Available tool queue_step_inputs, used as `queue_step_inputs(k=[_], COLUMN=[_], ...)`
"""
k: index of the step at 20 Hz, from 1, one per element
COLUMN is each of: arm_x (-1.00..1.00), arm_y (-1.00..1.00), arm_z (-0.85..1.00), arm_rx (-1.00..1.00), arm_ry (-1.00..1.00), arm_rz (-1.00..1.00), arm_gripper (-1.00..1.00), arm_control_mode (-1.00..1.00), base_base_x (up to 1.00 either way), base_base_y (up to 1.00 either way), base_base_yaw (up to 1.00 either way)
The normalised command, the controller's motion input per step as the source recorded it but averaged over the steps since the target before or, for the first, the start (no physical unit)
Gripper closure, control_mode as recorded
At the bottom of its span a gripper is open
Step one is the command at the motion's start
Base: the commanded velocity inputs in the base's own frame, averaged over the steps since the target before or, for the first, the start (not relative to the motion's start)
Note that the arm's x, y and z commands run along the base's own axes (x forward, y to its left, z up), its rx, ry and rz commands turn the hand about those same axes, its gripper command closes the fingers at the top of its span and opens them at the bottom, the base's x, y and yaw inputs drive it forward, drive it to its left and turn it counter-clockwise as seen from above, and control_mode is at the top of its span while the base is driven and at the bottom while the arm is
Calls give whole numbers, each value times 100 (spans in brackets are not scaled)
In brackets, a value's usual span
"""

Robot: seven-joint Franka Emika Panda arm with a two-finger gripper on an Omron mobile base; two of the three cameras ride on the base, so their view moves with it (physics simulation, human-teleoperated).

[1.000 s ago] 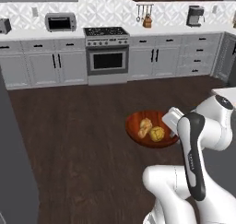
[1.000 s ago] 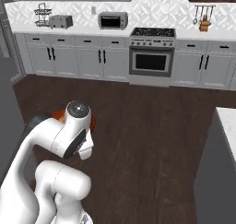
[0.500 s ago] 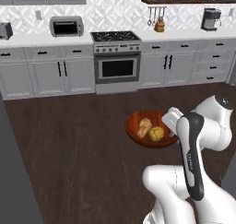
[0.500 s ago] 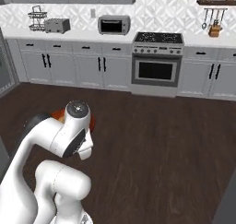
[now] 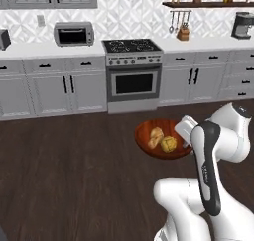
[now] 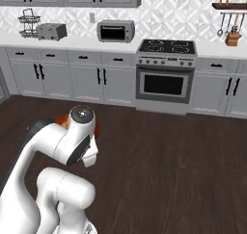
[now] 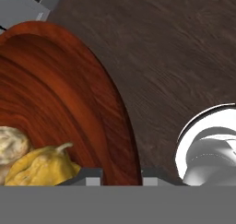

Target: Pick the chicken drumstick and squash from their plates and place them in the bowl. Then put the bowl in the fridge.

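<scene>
The reddish-brown bowl [image 5: 149,132] hangs above the dark floor, held at its right rim by my gripper [image 5: 185,131], which is shut on that rim. Inside it lie the pale tan chicken drumstick [image 5: 155,137] on the left and the yellow-orange squash [image 5: 169,144] beside it. In the hand view the bowl's glossy wall [image 7: 60,98] curves across the left side, its rim running down between my fingertips [image 7: 93,175]. The squash [image 7: 42,165] and the drumstick [image 7: 11,145] rest at the lower left. A sliver of the bowl [image 6: 61,120] peeks out behind my arm. The plates and the fridge are out of view.
A grey stove with oven [image 5: 133,74] stands straight ahead in a run of grey cabinets [image 5: 54,89]. A microwave [image 5: 73,34] and a toaster [image 6: 51,32] sit on the counter. Dark wood floor [image 5: 69,165] spreads between me and the cabinets.
The whole kitchen has come nearer in both base views, so the camera has moved. The bowl and its contents keep their place at the gripper.
</scene>
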Motion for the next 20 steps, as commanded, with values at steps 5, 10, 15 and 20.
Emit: queue_step_inputs(k=[5, 10, 15, 20], arm_x=[0, 0, 0, 0], arm_y=[0, 0, 0, 0], arm_z=[0, 0, 0, 0], arm_rx=[0, 0, 0, 0], arm_ry=[0, 0, 0, 0], arm_rz=[0, 0, 0, 0], arm_gripper=[100, 100, 100, 100], arm_control_mode=[100, 100, 100, 100], base_base_x=[100, 100, 100, 100], base_base_y=[0, 0, 0, -5], base_base_yaw=[8, 25, 48, 62])
